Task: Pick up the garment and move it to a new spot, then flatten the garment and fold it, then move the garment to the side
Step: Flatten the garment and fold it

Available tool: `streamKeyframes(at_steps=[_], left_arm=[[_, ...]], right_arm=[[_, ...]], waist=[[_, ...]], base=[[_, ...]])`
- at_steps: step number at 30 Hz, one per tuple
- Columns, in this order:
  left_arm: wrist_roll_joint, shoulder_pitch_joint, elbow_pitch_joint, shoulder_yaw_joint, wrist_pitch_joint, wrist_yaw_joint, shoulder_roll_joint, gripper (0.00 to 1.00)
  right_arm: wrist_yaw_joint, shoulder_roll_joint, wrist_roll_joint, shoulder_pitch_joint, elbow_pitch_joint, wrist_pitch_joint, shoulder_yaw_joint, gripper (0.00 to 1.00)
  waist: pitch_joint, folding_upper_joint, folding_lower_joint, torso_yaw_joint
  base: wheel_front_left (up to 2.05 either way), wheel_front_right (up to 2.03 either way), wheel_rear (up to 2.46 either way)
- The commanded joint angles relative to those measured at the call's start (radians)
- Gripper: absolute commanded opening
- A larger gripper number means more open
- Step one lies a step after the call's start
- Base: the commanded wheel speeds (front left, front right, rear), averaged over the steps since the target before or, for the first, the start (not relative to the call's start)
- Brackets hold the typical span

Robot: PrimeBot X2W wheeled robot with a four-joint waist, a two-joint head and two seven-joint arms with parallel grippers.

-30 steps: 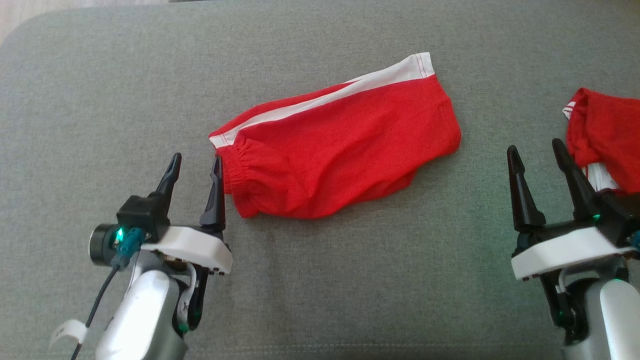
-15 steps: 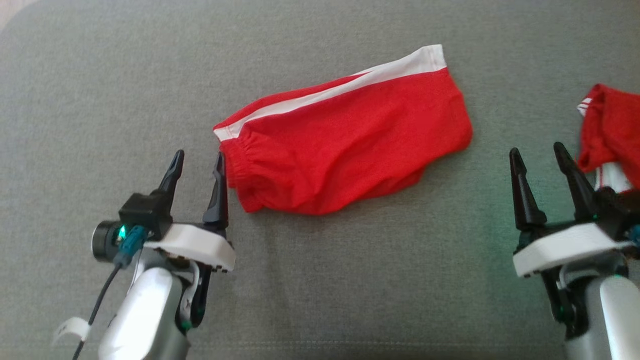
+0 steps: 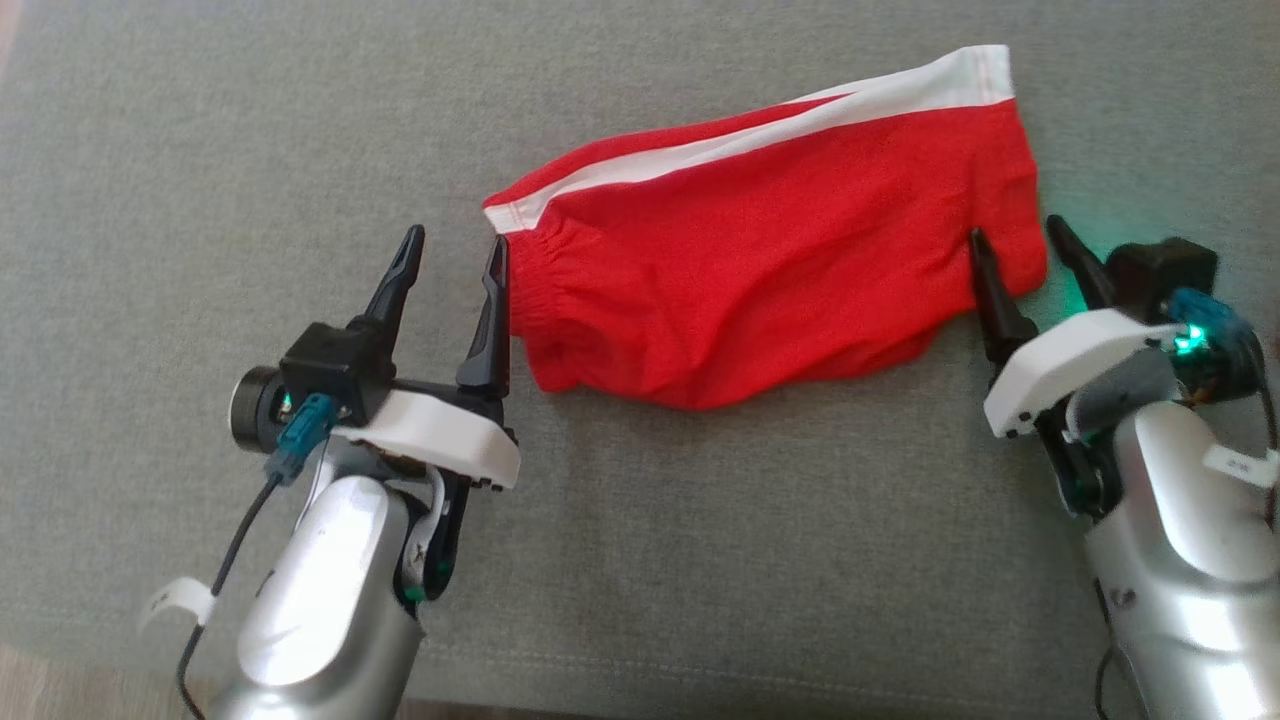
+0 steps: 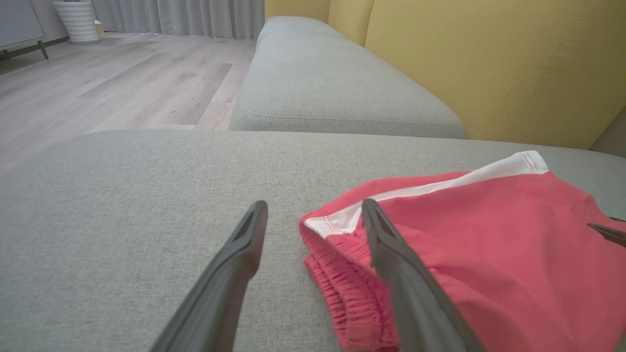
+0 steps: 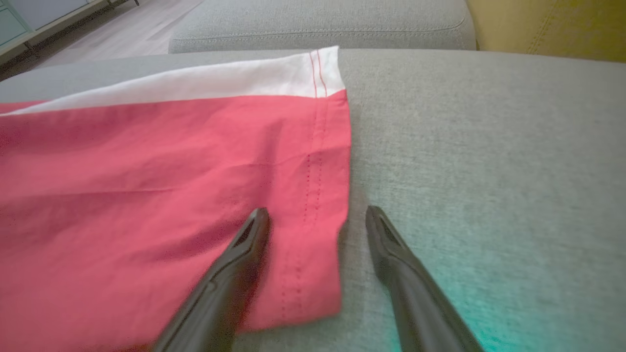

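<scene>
The garment (image 3: 770,260) – red shorts with a white side stripe (image 3: 750,140) – is lying flat on the grey seat cushion (image 3: 200,150), slightly above the centre of the head view. Its long axis is running from 8 o'clock to 2 o'clock. The gathered waistband (image 3: 540,290) is facing 9 o'clock and the leg hem is facing 3 o'clock, with the stripe running along the upper edge.

The left gripper (image 3: 456,238) is sitting at 9 o'clock of the garment with its fingers pointing to 12 o'clock. The jaws are standing apart and are holding nothing. The inner finger is lying just beside the waistband; whether it is touching the fabric cannot be told. In the left wrist view, the left gripper (image 4: 314,204) is framing the white stripe end of the garment (image 4: 479,244), with bare cushion under the outer finger. A second grey cushion (image 4: 332,93), a yellow backrest (image 4: 489,63) and a wooden floor (image 4: 98,83) are showing beyond.

The right gripper (image 3: 1015,228) is sitting at 4 o'clock of the garment, also with its jaws spread and gripping nothing. Its fingers are straddling the lower hem corner. In the right wrist view, the right gripper (image 5: 317,211) is placing one finger over the red fabric of the garment (image 5: 171,171) and the other over bare cushion – the stitched hem (image 5: 318,146) is running between them.
</scene>
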Motion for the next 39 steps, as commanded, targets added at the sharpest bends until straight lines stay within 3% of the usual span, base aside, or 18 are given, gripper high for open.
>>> streamKeyframes(at_steps=[1, 6, 7, 8, 9, 15, 24, 31, 39], left_arm=[[0.009, -0.034, -0.026, 0.029, -0.005, -0.002, 0.01, 1.0], [0.016, -0.035, -0.02, 0.038, -0.005, -0.007, 0.0, 1.0], [0.017, -0.034, -0.02, 0.041, -0.005, -0.008, -0.001, 1.0], [0.018, -0.034, -0.019, 0.044, -0.005, -0.009, -0.003, 1.0], [0.02, -0.033, -0.018, 0.046, -0.005, -0.01, -0.004, 1.0], [0.028, -0.03, -0.018, 0.059, -0.005, -0.018, -0.009, 1.0], [0.04, -0.001, -0.03, 0.086, -0.005, -0.025, -0.006, 1.0], [0.044, 0.023, -0.044, 0.099, -0.005, -0.029, -0.004, 1.0], [0.046, 0.03, -0.035, 0.093, -0.005, -0.037, -0.008, 1.0]], right_arm=[[0.007, 0.002, 0.004, -0.021, -0.017, -0.004, 0.026, 1.0], [0.007, 0.028, 0.047, -0.079, 0.105, 0.056, 0.064, 1.0], [0.007, 0.031, 0.055, -0.087, 0.118, 0.069, 0.076, 0.81], [0.007, 0.035, 0.068, -0.093, 0.126, 0.075, 0.088, 0.35], [0.007, 0.037, 0.077, -0.096, 0.133, 0.081, 0.098, 0.0], [0.007, 0.04, 0.116, -0.082, 0.117, 0.032, 0.13, 0.0], [0.007, 0.061, 0.143, 0.099, -0.034, -0.053, 0.053, 0.0], [0.007, 0.084, 0.136, 0.261, -0.184, -0.042, -0.041, 0.0], [0.007, 0.092, 0.104, 0.3, -0.275, 0.017, -0.102, 0.0]], waist=[[0.011, 0.0, 0.0, 0.011], [0.015, 0.0, 0.0, 0.015], [0.016, 0.0, 0.0, 0.014], [0.015, 0.0, 0.0, 0.014], [0.014, 0.0, 0.0, 0.012], [0.003, 0.0, 0.0, -0.006], [-0.029, 0.0, 0.0, -0.046], [-0.045, 0.0, 0.0, -0.067], [-0.069, 0.0, 0.0, -0.065]], base=[[0.0, 0.0, 0.0], [0.0, 0.0, 0.0], [0.0, 0.0, 0.0], [0.0, 0.0, 0.0], [0.0, 0.0, 0.0], [0.0, 0.0, 0.0], [0.0, 0.0, 0.0], [0.0, 0.0, 0.0], [0.0, 0.0, 0.0]])
